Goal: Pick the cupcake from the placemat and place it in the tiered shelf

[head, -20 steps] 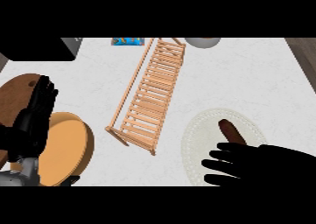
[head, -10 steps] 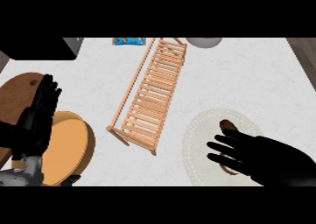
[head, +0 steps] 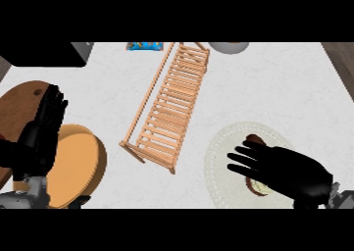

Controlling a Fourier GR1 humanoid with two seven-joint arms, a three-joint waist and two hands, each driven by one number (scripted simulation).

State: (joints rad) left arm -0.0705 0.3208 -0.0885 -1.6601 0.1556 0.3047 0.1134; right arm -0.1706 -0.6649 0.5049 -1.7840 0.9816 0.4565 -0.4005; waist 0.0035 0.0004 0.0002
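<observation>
Closest to the robot, the right hand (head: 284, 169) is spread flat over the round pale placemat (head: 221, 162), its fingers (head: 242, 158) straight and splayed wide, closed on nothing. The cupcake (head: 256, 140) shows only as a dark brown sliver on the placemat just past the fingertips, with a bit of pale rim peeking out beneath the palm; most of it is hidden, so I cannot say whether the hand is touching it. By my reckoning the job has barely begun: the cupcake sits on the placemat, no grasp has been made, and the lift, the carry and the placing are all left to do. Left of the placemat, well apart from it, the left hand (head: 40, 135) rests open with fingers straight and pointing away, over an orange round plate (head: 85, 162) and a brown wooden board (head: 16, 105). Between that plate and the placemat, running off diagonally toward the far side of the counter (head: 281, 83), lies the tiered shelf (head: 172, 105), a slatted light-wood frame with nothing on it. Beyond the placemat at the far edge are a blue packet (head: 144, 46), a grey bowl-like thing (head: 229, 47) and a dark box (head: 42, 54). The packet has some marking, too small to read; I see no other writing or brand.
</observation>
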